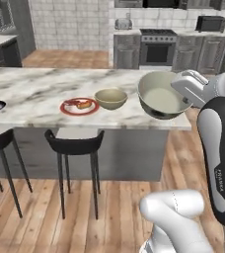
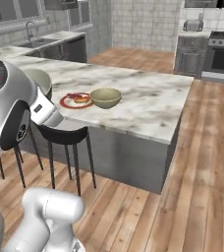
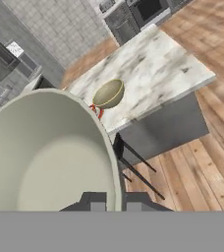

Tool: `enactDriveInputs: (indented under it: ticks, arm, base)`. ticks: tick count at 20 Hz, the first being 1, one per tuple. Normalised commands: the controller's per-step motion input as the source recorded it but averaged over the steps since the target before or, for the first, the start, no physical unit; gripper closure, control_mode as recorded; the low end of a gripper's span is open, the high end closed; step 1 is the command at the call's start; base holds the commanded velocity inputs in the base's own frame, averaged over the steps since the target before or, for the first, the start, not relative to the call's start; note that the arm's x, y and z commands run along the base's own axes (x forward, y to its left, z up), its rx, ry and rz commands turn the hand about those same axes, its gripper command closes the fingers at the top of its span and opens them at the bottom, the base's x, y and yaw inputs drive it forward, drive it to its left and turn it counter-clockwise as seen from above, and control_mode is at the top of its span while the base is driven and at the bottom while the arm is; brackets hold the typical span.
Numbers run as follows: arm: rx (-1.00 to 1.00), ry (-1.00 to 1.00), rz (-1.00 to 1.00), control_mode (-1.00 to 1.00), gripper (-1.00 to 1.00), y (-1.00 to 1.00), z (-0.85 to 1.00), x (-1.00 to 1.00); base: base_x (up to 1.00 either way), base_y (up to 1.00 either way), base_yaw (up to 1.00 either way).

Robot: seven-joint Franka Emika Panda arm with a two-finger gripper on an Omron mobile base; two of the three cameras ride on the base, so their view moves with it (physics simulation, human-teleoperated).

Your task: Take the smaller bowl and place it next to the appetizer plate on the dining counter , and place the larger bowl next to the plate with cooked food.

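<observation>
Now gripper pinching rim of smaller bowl: pale grey-green outside, cream inside, tilted.

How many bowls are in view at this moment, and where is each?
2. A tan bowl sits on the dining counter beside the red-rimmed plate; a grey-green bowl is held by the gripper over the counter's end.

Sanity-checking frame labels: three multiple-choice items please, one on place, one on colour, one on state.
1. Where is the larger bowl?
A. on a stool
B. on the dining counter, beside the plate with cooked food
C. in the gripper

2. That plate's rim colour?
A. red-orange
B. blue
C. green

3. The gripper is:
A. open
B. shut on a plate
C. shut on the smaller bowl

Answers: B, it sits by the plate; A, the rim shows red-orange; C, the fingertips clamp the bowl's rim.
</observation>
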Motion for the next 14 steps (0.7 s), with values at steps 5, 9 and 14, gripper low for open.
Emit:
enactDriveInputs:
  ticks: [5,9,14]
  arm:
    - [0.00,0.00,0.00,1.00,1.00,0.00,0.00,0.00]
    - [0.00,0.00,0.00,1.00,1.00,0.00,0.00,0.00]
    - [0.00,0.00,0.00,1.00,1.00,0.00,0.00,0.00]
  base:
    - [0.12,1.00,-0.05]
    - [0.26,1.00,-0.06]
    - [0.54,1.00,-0.11]
